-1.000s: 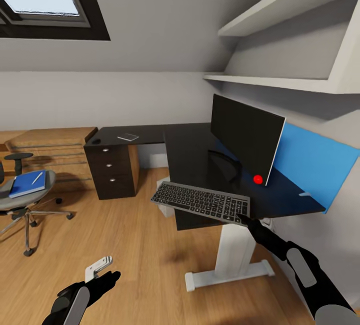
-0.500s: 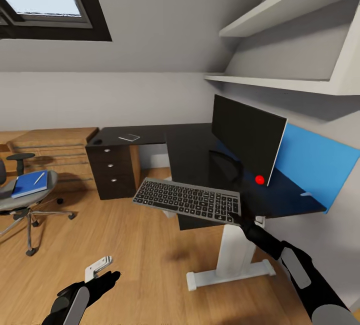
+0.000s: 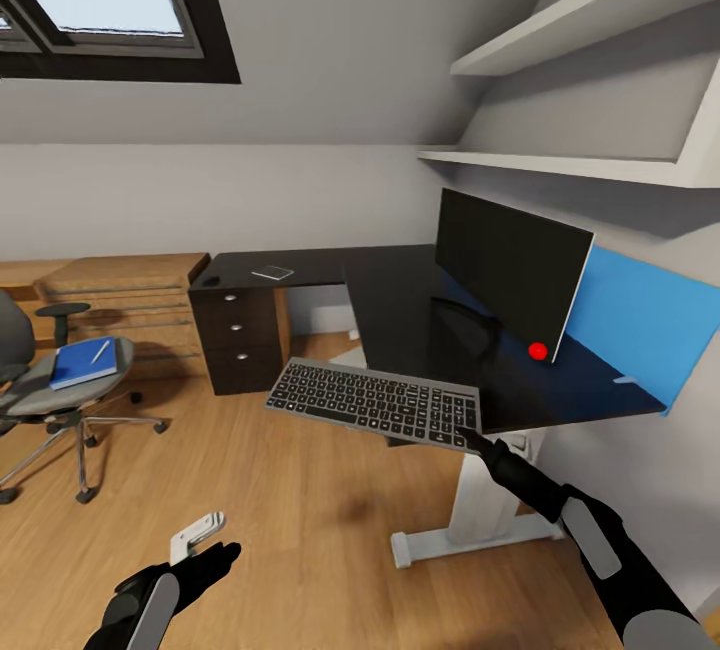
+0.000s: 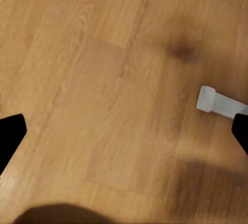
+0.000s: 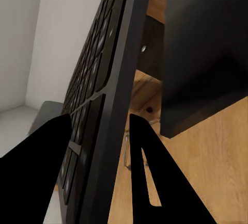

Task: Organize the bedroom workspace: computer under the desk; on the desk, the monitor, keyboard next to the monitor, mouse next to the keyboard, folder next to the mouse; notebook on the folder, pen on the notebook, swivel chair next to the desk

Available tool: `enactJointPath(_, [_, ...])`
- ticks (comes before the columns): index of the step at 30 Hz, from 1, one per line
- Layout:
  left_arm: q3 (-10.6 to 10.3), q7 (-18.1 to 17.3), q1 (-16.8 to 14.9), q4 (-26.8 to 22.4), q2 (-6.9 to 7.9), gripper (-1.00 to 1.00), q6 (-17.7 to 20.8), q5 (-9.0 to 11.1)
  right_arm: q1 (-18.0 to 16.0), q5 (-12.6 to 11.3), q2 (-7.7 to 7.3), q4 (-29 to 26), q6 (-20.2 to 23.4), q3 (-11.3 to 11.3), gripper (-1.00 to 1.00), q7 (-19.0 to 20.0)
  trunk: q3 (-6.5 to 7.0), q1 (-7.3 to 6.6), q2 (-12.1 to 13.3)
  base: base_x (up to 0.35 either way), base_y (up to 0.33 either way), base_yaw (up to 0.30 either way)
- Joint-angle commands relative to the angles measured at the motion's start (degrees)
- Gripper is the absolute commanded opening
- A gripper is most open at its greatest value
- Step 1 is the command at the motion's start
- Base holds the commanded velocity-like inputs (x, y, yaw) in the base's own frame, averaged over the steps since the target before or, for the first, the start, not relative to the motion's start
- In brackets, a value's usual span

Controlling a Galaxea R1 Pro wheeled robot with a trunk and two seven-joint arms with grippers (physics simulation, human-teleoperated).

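Right gripper is clamping the keyboard's corner, holding it in air off the desk's front edge, drifted outward from a second ago. Placing beside the monitor is still pending. Left gripper is hanging apart, empty.

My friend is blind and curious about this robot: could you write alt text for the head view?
The right gripper holds a keyboard by one corner, in the air by the black desk, where a monitor stands. Farther left, a swivel chair carries a blue folder.
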Motion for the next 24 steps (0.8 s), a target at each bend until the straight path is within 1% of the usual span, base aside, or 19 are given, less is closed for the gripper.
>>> enactJointPath(1, [-0.01, 0.46, -0.03, -0.06, 0.01, 1.00, 0.21, 0.62, -0.04, -0.35, 0.01, -0.01, 0.40, -0.03, -1.00, 0.05, -0.06, -0.01, -0.03, -0.011, 0.114, 0.000])
enactJointPath(10, [-0.01, 0.46, -0.03, -0.05, 0.01, 1.00, 0.21, 0.62, -0.04, -0.31, 0.05, -0.17, 0.16, 0.17, -1.00, -0.08, -0.06, -0.01, -0.03, 0.002, 0.286, 0.000])
enactJointPath(13, [-0.01, 0.46, -0.03, -0.02, 0.01, 1.00, 0.21, 0.57, -0.04, -0.26, 0.20, -0.34, 0.05, 0.18, -1.00, -0.21, -0.06, -0.01, -0.03, 0.118, 0.244, 0.000])
enactJointPath(16, [-0.01, 0.46, -0.03, 0.02, 0.01, 1.00, 0.21, 0.61, -0.04, -0.04, 2.03, -0.44, -0.48, -0.23, -1.00, -1.48, -0.06, -0.01, -0.03, 0.093, 0.095, 0.000])
enactJointPath(17, [-0.01, 0.46, -0.03, 0.06, 0.01, 1.00, 0.21, 0.62, -0.04, -0.16, 2.93, -0.48, -1.28, -0.45, -1.00, -3.70, -0.06, -0.01, -0.03, 0.029, 0.029, 0.000])
enactJointPath(18, [-0.01, 0.46, -0.03, 0.11, 0.01, 1.00, 0.21, 0.62, -0.04, -0.21, 3.24, -0.51, -1.58, -0.50, -1.00, -4.51, -0.06, -0.01, -0.03, 0.023, 0.023, 0.000])
enactJointPath(19, [-0.05, 0.46, -0.03, 0.34, 0.01, 1.00, 0.21, 0.62, -0.04, -0.31, 4.56, -0.84, -2.55, -0.64, -1.00, -6.49, -0.06, -0.01, -0.03, 0.012, 0.012, 0.000])
enactJointPath(20, [-0.06, 0.46, -0.03, 0.40, 0.01, 1.00, 0.21, 0.62, -0.04, -0.32, 5.12, -1.05, -2.92, -0.71, -1.00, -6.92, -0.06, -0.01, -0.03, 0.010, 0.010, 0.000])
enactJointPath(21, [-0.08, 0.46, -0.03, 0.52, 0.01, 1.00, 0.21, 0.62, -0.04, -0.33, 6.23, -1.64, -3.73, -0.86, -1.00, -7.57, -0.06, -0.01, -0.03, 0.006, 0.006, 0.000])
enactJointPath(22, [-0.08, 0.46, -0.03, 0.57, 0.01, 1.00, 0.21, 0.62, -0.04, -0.32, 6.74, -2.02, -4.17, -0.91, -1.00, -7.84, -0.06, -0.01, -0.03, 0.005, 0.005, 0.000])
enactJointPath(24, [-0.09, 0.46, -0.03, 0.68, 0.01, 1.00, 0.21, 0.62, -0.04, -0.31, 8.45, -4.74, -6.65, -0.91, -1.00, -8.60, -0.06, -0.01, -0.03, 0.002, 0.002, 0.000])
